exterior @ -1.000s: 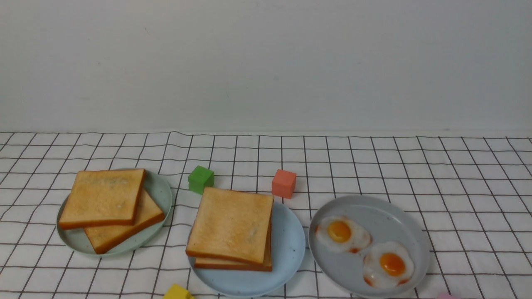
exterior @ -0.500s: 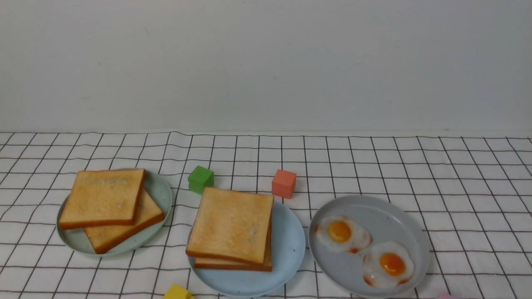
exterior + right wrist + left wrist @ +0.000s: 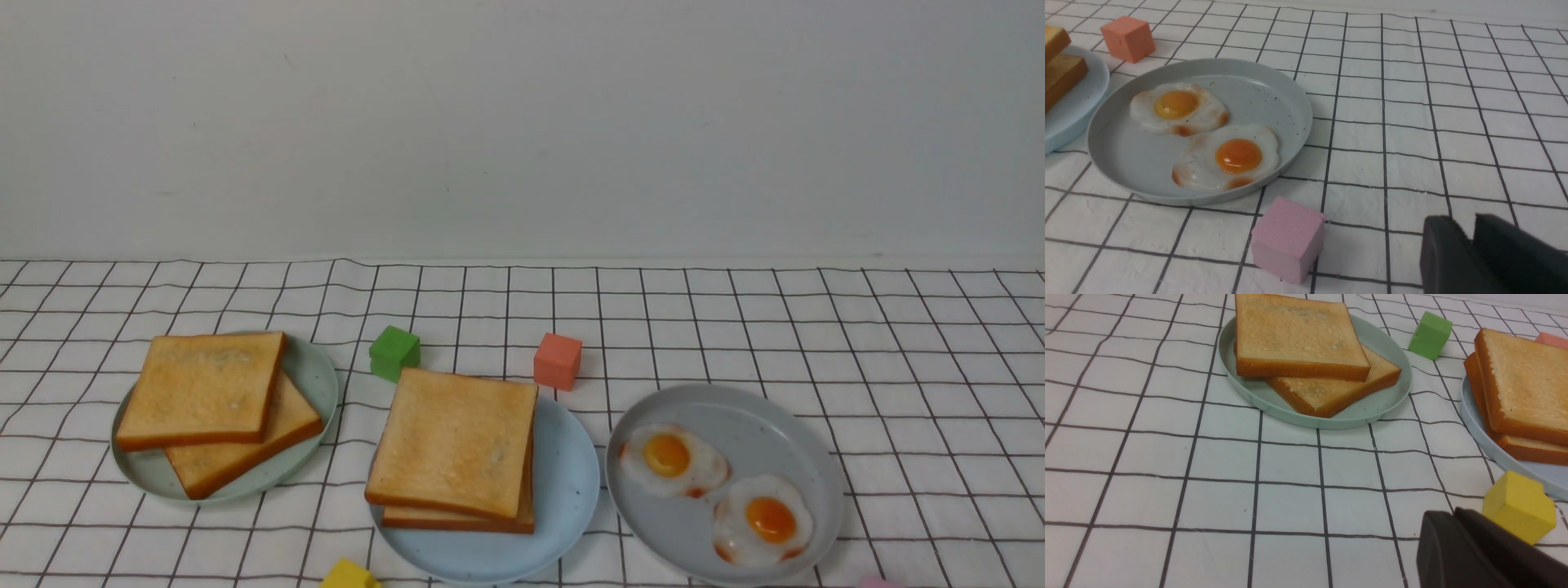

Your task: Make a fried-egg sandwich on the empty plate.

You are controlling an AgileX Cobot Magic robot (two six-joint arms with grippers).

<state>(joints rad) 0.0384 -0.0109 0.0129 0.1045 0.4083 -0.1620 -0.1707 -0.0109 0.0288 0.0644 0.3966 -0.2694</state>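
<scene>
On the pale blue plate [image 3: 571, 482] in the middle lie two stacked toast slices [image 3: 453, 441], the upper one slightly tilted. Whatever lies between them is hidden. The stack [image 3: 1523, 379] also appears in the left wrist view. Two fried eggs [image 3: 671, 459] [image 3: 763, 518] rest on the grey plate [image 3: 784, 408] at the right. Neither arm appears in the front view. My left gripper [image 3: 1455, 513] is shut and empty, low over the cloth beside a yellow block [image 3: 1519, 506]. My right gripper [image 3: 1470, 222] hovers near the grey plate [image 3: 1290, 94], its tips slightly apart and holding nothing.
A pale green plate [image 3: 314, 371] at the left holds two plain toast slices [image 3: 204, 388]. A green cube [image 3: 394, 353] and an orange cube [image 3: 558, 360] stand behind the blue plate. A pink cube [image 3: 1288, 239] sits in front of the grey plate. A checked cloth covers the table.
</scene>
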